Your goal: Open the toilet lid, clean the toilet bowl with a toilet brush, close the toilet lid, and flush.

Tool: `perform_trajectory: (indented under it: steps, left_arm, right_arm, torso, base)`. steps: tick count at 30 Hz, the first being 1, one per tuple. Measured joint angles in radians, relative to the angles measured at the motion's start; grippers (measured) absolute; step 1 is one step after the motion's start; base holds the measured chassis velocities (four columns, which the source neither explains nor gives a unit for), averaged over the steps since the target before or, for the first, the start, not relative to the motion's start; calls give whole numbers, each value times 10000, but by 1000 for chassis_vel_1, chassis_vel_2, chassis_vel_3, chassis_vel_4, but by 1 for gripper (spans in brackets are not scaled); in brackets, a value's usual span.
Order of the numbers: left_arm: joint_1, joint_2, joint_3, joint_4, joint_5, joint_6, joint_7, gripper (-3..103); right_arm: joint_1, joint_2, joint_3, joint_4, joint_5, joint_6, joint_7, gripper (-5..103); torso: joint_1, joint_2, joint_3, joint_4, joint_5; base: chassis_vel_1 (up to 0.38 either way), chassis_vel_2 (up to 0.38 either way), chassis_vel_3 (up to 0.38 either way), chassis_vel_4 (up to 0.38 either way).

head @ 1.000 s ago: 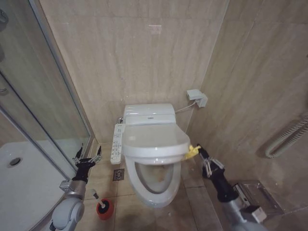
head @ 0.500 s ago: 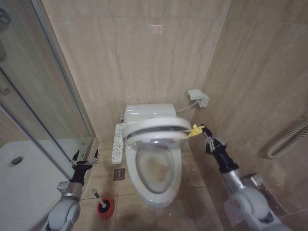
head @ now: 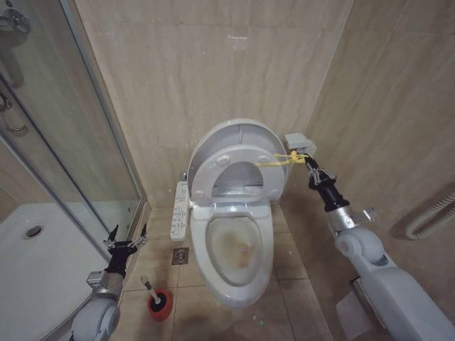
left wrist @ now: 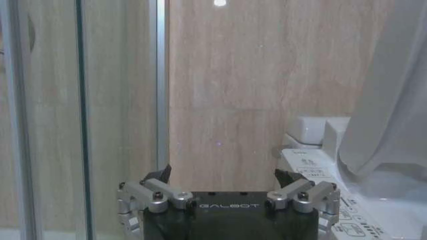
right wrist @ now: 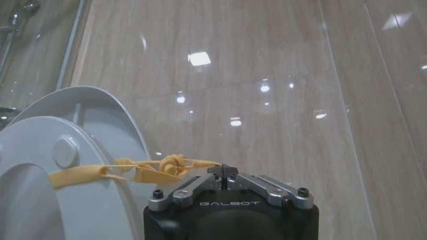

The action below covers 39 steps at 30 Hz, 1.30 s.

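Note:
The toilet lid [head: 234, 138] stands raised, close to upright against the back wall, its underside bumpers facing me; the ring seat looks raised with it. A yellow loop [head: 283, 159] runs off the lid's right edge. My right gripper [head: 311, 162] is shut on that loop, and in the right wrist view the fingertips [right wrist: 223, 170] pinch the loop's knotted end [right wrist: 167, 164] beside the lid [right wrist: 40, 180]. The toilet bowl [head: 234, 249] lies open with brownish staining inside. The toilet brush [head: 149, 286] stands in its red holder [head: 159, 302] on the floor. My left gripper [head: 126, 238] hangs open near it, also seen as the left gripper [left wrist: 227, 177].
A glass shower door [head: 71, 142] and white shower tray [head: 35, 263] close off the left. The bidet control panel [head: 180, 209] sticks out on the toilet's left side. A wall box [head: 298, 141] sits just behind my right gripper. A floor drain [head: 180, 256] lies left of the bowl.
My right gripper has moved up and back with the yellow loop, swinging the lid from half raised to nearly upright. The head camera has shifted. The left arm has sunk slightly.

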Motion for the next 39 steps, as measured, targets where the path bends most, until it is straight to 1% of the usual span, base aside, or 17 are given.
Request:
perform_trajectory:
  steps: [1, 3, 5, 6, 7, 9, 10, 13, 19, 21, 31, 37, 39]
  left_arm:
    - [0, 0, 0, 0, 0, 0, 0, 100]
    - [103, -64, -81, -99, 72, 4, -5, 100]
    - [234, -147, -177, -191, 146, 4, -13, 100]
    - [234, -147, -177, -191, 146, 4, -13, 100]
    - [281, -176, -209, -212, 170, 3, -16, 100]
    - [378, -239, -267, -255, 219, -3, -24, 100]
    - [378, -239, -267, -255, 219, -3, -24, 100]
    - [476, -273, -323, -349, 254, -10, -30, 100]
    - [545, -264, -381, -455, 258, -17, -35, 100]
    - [571, -254, -400, -482, 257, -29, -37, 100]
    - [711, -276, -521, -689, 220, -85, -38, 100]
    - [787, -253, -678, -787, 180, -101, -38, 100]
    - [832, -263, -755, -799, 171, -138, -38, 100]
  right_arm:
    - [0, 0, 0, 0, 0, 0, 0, 1]
    - [479, 75, -210, -394, 2, -16, -43, 1]
    - [1178, 219, -528, -906, 19, -82, -63, 1]
    - [1178, 219, -528, -906, 19, -82, -63, 1]
    - [1501, 297, -664, -1144, 36, -122, -62, 1]
    - [2253, 524, -949, -1812, 49, -162, -63, 1]
    - [2253, 524, -949, -1812, 49, -162, -63, 1]
    - [2999, 763, -1197, -2750, 45, -210, -64, 1]
    - [3471, 856, -1400, -3427, 39, -424, -62, 1]
    - [3627, 924, -1533, -3605, 31, -556, 16, 1]
    - [4573, 1251, -2207, -4604, 61, -638, 137, 1]
    - [5277, 1383, -2482, -5180, 56, -722, 231, 1]
    - [5592, 1400, -2602, -5426, 50, -768, 267, 1]
  torso:
    - [0, 0, 0, 0, 0]
    - [0, 0, 0, -4, 3]
    - [0, 0, 0, -13, 2]
    - [0, 0, 0, -13, 2]
    - [0, 0, 1, -14, 2]
    - [0, 0, 1, -13, 2]
    - [0, 0, 1, -13, 2]
    - [0, 0, 0, -4, 1]
    - [0, 1, 0, -3, 1]
    - [-1, 1, -1, -9, 1]
    - [-2, 1, 0, -17, 4]
    - [-1, 0, 0, -15, 5]
    - [-1, -1, 1, -10, 5]
  base:
    - [0, 0, 0, 0]
    - [0, 0, 0, 0]
    - [0, 0, 0, 0]
    - [0, 0, 0, 0]
    - [0, 0, 0, 0]
    - [0, 0, 0, 0]
    - [0, 0, 0, 0]
    - [0, 0, 0, 0]
    - [0, 0, 0, 0]
    - [0, 0, 0, 0]
    - [0, 0, 0, 0]
    - [0, 0, 0, 0]
    - [0, 0, 0, 0]
